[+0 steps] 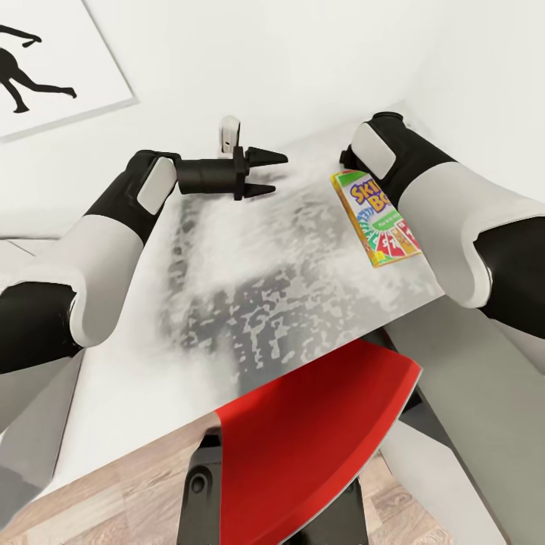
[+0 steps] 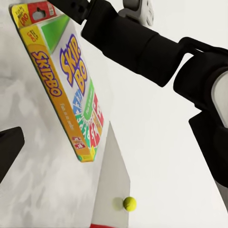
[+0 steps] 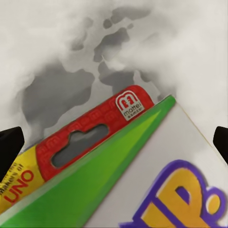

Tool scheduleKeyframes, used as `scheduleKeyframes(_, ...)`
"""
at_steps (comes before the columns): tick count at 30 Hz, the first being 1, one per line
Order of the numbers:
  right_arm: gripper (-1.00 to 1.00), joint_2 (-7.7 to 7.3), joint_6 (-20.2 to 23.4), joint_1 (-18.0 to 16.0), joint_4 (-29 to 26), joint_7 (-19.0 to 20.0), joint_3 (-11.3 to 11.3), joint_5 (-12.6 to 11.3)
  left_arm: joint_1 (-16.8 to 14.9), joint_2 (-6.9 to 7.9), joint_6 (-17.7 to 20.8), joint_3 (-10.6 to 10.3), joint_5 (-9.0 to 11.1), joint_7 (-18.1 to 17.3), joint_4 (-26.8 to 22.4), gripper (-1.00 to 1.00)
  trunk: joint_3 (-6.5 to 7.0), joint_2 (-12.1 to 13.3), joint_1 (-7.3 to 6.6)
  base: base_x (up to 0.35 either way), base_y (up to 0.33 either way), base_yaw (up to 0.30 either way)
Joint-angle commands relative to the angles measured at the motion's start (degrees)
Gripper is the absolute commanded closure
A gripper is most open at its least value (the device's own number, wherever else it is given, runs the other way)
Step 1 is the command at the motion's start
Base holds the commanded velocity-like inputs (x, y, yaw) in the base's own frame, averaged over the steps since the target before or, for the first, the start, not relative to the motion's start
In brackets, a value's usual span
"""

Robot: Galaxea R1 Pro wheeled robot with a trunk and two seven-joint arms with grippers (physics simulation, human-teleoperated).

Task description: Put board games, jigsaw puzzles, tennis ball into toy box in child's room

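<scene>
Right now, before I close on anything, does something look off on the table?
The table top is blotched grey and white, like a render glitch rather than a spill. The Skip-Bo box lies flat, slightly askew, near the table's edge. The tennis ball seems to lie off the table top, though I cannot be sure.

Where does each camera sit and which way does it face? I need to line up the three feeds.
Head: high on the robot, looking down on the table; both arms and the open left gripper show.
Left wrist: looks across at the Skip-Bo box and tennis ball; the right arm shows.
Right wrist: close above the box's red hang tab; fingertips spread apart.
Shared: all three see the Skip-Bo box.
</scene>
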Motion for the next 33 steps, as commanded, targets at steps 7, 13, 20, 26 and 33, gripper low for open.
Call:
scheduleKeyframes(7,-1.00,-0.43,0.31,-0.04,-0.06,-0.30,0.52,0.06,-0.04,-0.06,0.13,-0.11,-0.01,-0.23,0.03,-1.00,-0.71,-0.09,0.03,0.000,0.000,0.000)
scheduleKeyframes(13,-1.00,-0.55,0.33,-0.04,-0.06,-0.30,0.59,0.20,0.03,-0.51,0.02,-0.11,-0.01,-0.22,0.03,-1.00,-1.28,-0.09,0.03,0.000,0.000,0.000)
scheduleKeyframes(20,-1.00,-0.60,0.48,-0.04,-0.06,-0.33,2.29,1.05,0.04,-0.59,-0.07,-0.22,-0.01,-0.21,0.03,-1.00,-1.67,-0.09,0.03,0.000,0.000,0.000)
scheduleKeyframes(26,-1.00,-0.57,1.13,-0.04,-0.06,-0.31,3.22,1.31,0.04,-0.59,0.01,-0.25,-0.09,-0.21,0.03,-1.00,-1.70,-0.09,0.03,0.000,0.000,0.000)
scheduleKeyframes(33,-1.00,-0.57,1.20,-0.04,-0.06,-0.30,3.25,1.25,0.04,-0.59,0.03,-0.29,-0.02,-0.21,0.03,-1.00,-1.70,-0.09,0.03,0.000,0.000,0.000)
